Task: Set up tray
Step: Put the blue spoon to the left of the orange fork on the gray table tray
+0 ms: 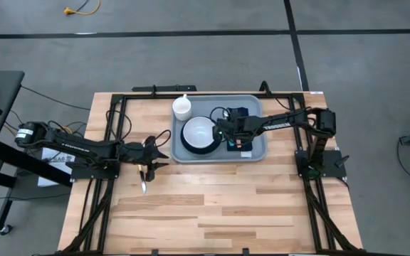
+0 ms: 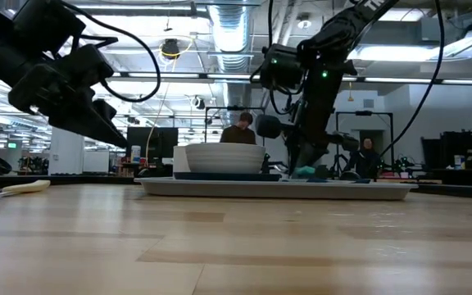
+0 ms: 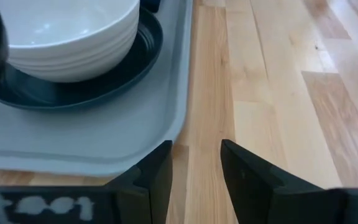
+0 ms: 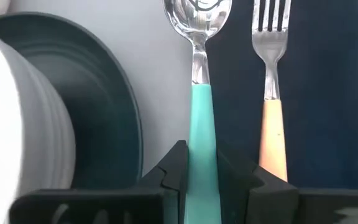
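Observation:
The light blue-grey tray (image 1: 255, 151) lies at the table's far middle. On it stand a white cup (image 1: 182, 107) and a white bowl (image 1: 198, 132) in a dark teal plate (image 4: 114, 118). A navy napkin (image 4: 334, 93) also lies on it, with a peach-handled fork (image 4: 272, 137) on top. My right gripper (image 4: 201, 168) is over the tray between plate and napkin, shut on a teal-handled spoon (image 4: 199, 37). My left gripper (image 3: 194, 174) hangs open over the bare wood by the tray's near left corner, with nothing between its fingers. My right gripper pinches the spoon's teal handle (image 4: 202, 134) between its two fingers, which slant down from the table's right and lie along the handle. The spoon's bowl points away from the fingers, over the tray's floor beside the napkin. Whether the spoon rests on the tray I cannot tell.
A pale-handled utensil (image 1: 143, 183) lies on the wood just near of my left gripper. The table's near half is bare wood (image 1: 212, 213). People show in the room beyond the table in the low view.

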